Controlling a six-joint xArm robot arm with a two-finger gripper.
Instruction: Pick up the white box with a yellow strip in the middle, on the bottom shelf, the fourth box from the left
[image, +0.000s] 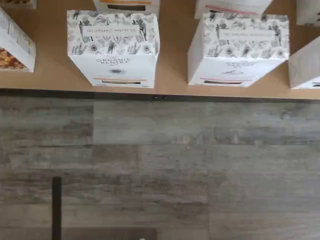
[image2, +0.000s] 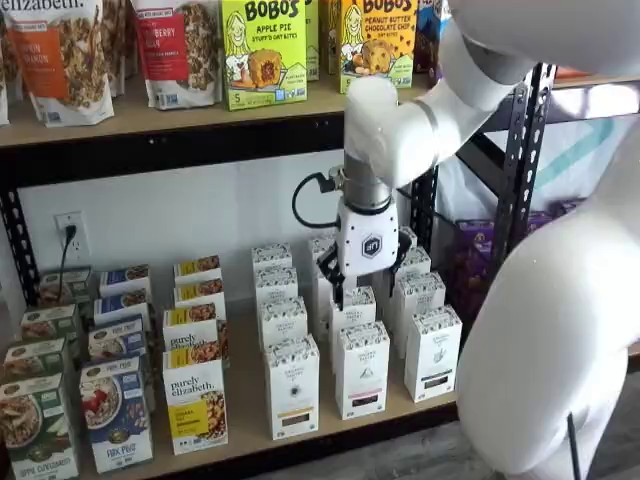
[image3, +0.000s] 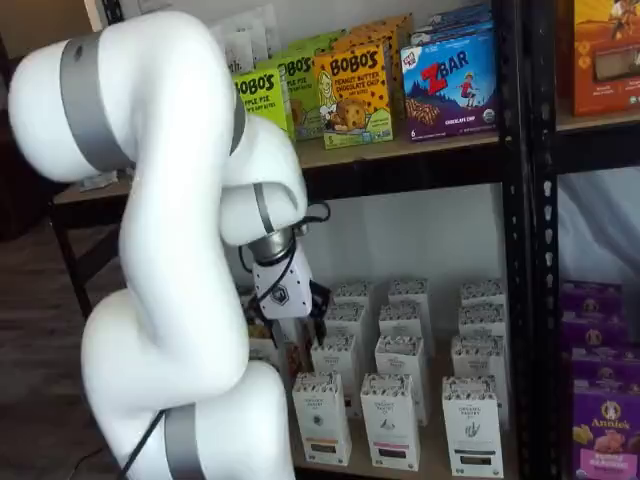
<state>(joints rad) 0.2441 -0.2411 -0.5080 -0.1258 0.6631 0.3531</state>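
Wrist view gives you the white box (image: 114, 47) from above: you see its speckled top band and, below the small emblem, the yellow-orange strip on its front face. It stands upright, long axis vertical, with its printed front turned out toward the open edge of the tabletop (image: 175, 82). It sits at the front of its column, just back from that edge, with more white cartons lined up behind it. A like carton with a reddish strip (image: 237, 50) stands beside it, apart by a clear gap. In both shelf views you find the same box (image2: 292, 385) (image3: 322, 415) in the front row, next to a purely elizabeth box (image2: 196, 402).

Your claw (image2: 345, 290) hangs over the white cartons further back, higher than their tops and clear of the target. Nothing is in it that you can see, and its black fingers are parted wide.
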